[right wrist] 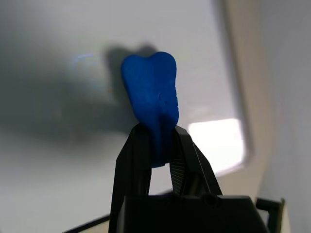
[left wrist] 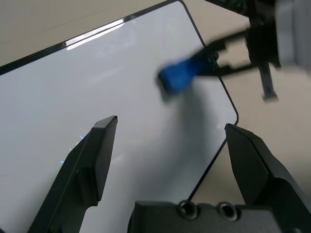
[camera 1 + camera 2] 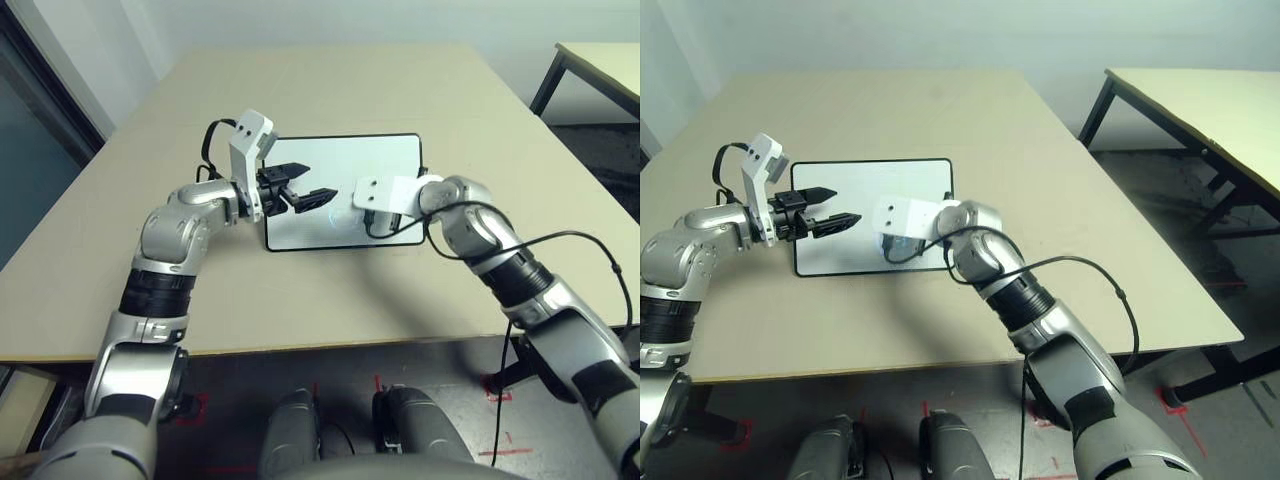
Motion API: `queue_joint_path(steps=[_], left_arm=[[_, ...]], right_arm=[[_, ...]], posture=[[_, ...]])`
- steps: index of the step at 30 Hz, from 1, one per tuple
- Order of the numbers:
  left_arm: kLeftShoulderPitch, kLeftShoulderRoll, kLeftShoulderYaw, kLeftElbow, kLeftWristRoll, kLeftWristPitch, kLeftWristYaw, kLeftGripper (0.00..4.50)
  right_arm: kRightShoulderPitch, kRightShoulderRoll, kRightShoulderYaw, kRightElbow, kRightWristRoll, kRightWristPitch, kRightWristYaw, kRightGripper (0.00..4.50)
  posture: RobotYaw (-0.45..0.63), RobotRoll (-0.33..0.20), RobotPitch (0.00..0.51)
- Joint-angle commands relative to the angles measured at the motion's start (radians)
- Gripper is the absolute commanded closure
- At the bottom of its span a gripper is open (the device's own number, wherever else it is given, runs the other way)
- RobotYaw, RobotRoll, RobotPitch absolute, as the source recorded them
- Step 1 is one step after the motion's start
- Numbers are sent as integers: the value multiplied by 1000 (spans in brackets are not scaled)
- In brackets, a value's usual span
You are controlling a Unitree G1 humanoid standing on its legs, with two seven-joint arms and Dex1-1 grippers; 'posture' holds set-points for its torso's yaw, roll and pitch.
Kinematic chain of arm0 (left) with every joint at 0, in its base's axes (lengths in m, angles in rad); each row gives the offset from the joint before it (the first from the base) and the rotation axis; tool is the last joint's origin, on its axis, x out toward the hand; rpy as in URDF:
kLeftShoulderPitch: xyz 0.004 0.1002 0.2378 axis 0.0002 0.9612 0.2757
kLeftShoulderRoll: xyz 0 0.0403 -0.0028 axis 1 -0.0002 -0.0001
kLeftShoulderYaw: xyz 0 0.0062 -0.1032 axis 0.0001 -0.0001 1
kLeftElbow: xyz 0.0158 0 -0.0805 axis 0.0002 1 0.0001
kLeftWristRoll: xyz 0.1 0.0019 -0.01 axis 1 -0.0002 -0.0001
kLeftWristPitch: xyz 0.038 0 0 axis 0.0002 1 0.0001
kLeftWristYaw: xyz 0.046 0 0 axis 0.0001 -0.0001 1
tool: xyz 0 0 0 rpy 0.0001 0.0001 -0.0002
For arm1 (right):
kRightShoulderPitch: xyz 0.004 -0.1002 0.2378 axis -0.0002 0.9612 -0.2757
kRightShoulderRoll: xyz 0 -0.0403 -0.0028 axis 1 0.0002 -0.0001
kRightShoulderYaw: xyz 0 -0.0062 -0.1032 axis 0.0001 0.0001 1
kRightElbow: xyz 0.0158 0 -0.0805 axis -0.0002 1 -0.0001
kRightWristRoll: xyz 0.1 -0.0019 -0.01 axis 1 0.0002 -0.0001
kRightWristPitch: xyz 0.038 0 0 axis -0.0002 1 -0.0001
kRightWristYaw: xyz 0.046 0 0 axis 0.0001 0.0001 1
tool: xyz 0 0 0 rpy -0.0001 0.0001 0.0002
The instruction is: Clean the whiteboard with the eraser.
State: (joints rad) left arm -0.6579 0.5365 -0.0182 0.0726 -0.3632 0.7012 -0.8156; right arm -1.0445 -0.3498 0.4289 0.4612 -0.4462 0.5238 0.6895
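My right gripper (image 1: pixel 160 138) pinches the blue eraser (image 1: pixel 150 90) between its fingers, and the eraser is over the whiteboard (image 3: pixel 310 228). Beyond, at the board's left part, my left gripper (image 3: pixel 318 182) has its fingers spread, with nothing between them. If I press too hard, I think the eraser may twist in my pinch, or the board may slide on the table (image 3: pixel 250 300). Containers, I see none.
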Motion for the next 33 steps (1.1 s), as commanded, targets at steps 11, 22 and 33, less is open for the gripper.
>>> queue_joint_path(steps=[11, 22, 33], left_arm=[[11, 0, -2, -17, -7, 11, -3, 0], [8, -11, -7, -14, -6, 8, -3, 0], [22, -7, -1, -31, -10, 17, -1, 0]], right_arm=[[173, -25, 49, -229, 2, 85, 110, 3963], [91, -3, 12, -120, 5, 67, 41, 3964], [89, 7, 28, -87, 18, 27, 47, 3964]], posture=[[-27, 0, 55], [-28, 0, 53], [-19, 0, 57]])
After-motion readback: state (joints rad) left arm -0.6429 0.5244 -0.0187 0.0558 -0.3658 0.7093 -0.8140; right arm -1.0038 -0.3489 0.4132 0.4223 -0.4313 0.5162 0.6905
